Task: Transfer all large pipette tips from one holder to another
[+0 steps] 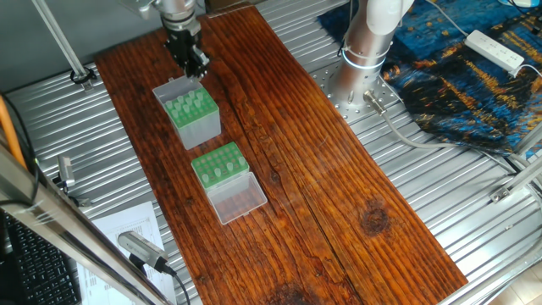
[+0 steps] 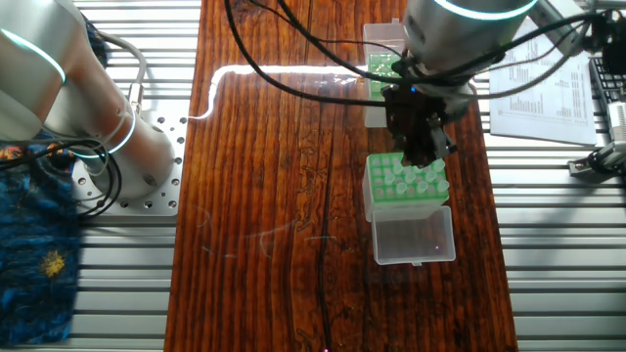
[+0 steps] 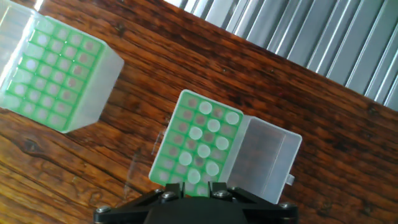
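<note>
One holder [image 1: 200, 129] has grey translucent sides and a green top plate, and its clear lid [image 2: 416, 240] lies open beside it. Several pale large pipette tips [image 1: 188, 106] stand in it. They also show in the other fixed view [image 2: 406, 176] and as white circles in the hand view [image 3: 204, 134]. My gripper [image 1: 195, 68] hovers well above this holder [image 2: 369, 200], its jaws a narrow gap apart with nothing seen between them. The other green-topped rack [image 1: 218, 161] sits beside it with its clear lid [image 1: 239, 199] open, and a few tips stand in it. In the hand view this rack [image 3: 53, 68] is at the upper left.
Both boxes stand on a dark wooden board [image 1: 339, 195] laid on a slatted metal table. The robot base [image 1: 364, 51] rises beside the board. A blue cloth [image 1: 474, 85] with a power strip [image 1: 495, 49] lies past it. Printed paper [image 2: 548, 88] lies off the board's other side.
</note>
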`<state>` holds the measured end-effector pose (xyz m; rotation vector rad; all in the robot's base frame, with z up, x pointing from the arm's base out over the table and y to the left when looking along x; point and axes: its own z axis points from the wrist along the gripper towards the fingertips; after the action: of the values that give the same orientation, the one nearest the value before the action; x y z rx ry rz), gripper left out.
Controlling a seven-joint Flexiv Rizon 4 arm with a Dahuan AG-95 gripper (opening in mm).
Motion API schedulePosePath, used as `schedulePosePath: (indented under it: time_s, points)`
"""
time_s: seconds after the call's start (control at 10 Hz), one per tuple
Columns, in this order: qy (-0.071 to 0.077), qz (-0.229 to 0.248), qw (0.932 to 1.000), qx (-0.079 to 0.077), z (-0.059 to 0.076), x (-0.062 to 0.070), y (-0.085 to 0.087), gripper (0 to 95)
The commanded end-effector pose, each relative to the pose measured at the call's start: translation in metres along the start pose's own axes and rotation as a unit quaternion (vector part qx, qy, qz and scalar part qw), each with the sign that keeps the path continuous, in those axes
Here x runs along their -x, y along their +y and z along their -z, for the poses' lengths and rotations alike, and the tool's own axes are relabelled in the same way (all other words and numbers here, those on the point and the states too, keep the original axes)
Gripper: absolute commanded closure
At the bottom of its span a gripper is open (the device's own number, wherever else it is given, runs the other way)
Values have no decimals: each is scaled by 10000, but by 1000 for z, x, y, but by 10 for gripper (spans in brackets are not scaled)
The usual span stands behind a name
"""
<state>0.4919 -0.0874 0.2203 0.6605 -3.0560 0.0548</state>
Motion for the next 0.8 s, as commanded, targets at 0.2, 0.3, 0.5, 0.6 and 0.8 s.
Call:
schedulePosePath:
  time_s: [0.2,0.3,0.5,0.6,0.8]
  points:
    - [-96,-417,9991,38,-19,-3,3,760]
    - [-126,-470,9988,65,-24,-2,8,760]
    - [-148,-236,9996,100,-28,0,12,760]
    - [-146,-274,9995,103,-30,0,13,760]
    - [-117,-380,9992,101,-33,-3,14,760]
